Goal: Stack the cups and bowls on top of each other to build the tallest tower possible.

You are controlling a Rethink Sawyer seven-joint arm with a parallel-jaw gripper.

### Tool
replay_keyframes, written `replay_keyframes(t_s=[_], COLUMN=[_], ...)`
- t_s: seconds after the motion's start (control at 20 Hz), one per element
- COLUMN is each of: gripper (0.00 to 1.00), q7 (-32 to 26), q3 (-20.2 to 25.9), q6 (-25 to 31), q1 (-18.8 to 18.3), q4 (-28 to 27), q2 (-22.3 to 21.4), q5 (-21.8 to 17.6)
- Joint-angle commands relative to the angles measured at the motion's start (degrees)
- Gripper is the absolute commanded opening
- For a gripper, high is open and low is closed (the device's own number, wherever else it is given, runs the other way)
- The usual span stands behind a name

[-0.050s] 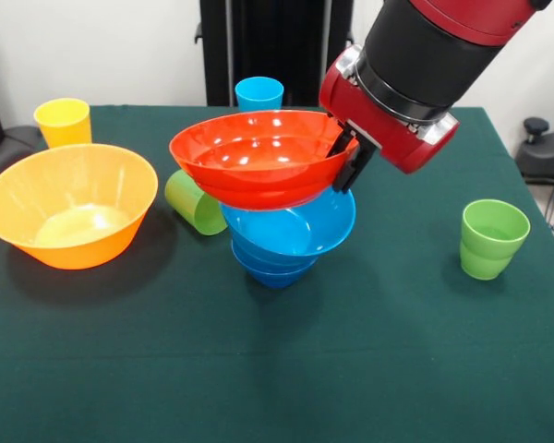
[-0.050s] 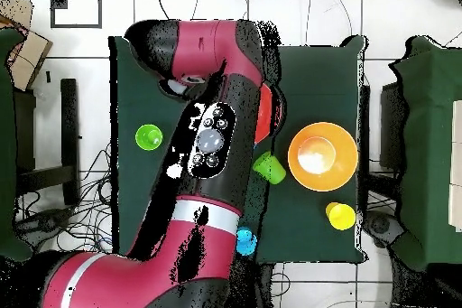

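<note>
- Front view: I see the red and black arm [image 1: 425, 65] coming down from the upper right, and its gripper [image 1: 348, 155] meets the right rim of the orange-red bowl [image 1: 258, 157]
- The dark fingers [image 1: 355, 166] sit either side of that rim, one inside and one outside, clamped on the orange-red bowl
- The orange-red bowl is held tilted in the air above the tower [image 1: 286, 235], a pile of nested blue bowls standing near the middle of the green desk [image 1: 277, 369]; the bowl leans so that its left rim hangs lower and overhangs the pile
- The big yellow-orange bowl [image 1: 69, 203] stands alone and upright at the left of the desk, well apart from the tower
- A yellow cup [image 1: 63, 122] stands upright behind that bowl, near the far left corner
- A green cup [image 1: 196, 201] lies on its side just to the left of the tower, between it and the yellow-orange bowl
- A light blue cup [image 1: 259, 93] stands upright at the far edge, behind the orange-red bowl
- A second green cup [image 1: 492, 237] stands upright at the right, well apart from everything else
- Overhead view: I see the arm [image 2: 207, 142] covering most of the middle of the desk [image 2: 135, 79], so the tower is hidden and only a sliver of the orange-red bowl [image 2: 263, 115] shows beside it
- The yellow-orange bowl [image 2: 322, 154] lies to the right, the tipped green cup [image 2: 269, 168] just beside it, the yellow cup [image 2: 340, 216] below, the light blue cup [image 2: 245, 240] near the bottom edge, and the upright green cup [image 2: 149, 136] to the left
</note>
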Motion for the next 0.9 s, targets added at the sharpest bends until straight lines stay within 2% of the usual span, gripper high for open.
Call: replay_keyframes(t_s=[0.05, 0.9], gripper=[0.00, 0.00], q7=[13.03, 12.97], q3=[2.51, 1.31], q6=[-3.29, -3.58], q1=[0.75, 0.85], q4=[5.31, 4.14], q2=[-0.91, -0.24], q5=[1.41, 2.55])
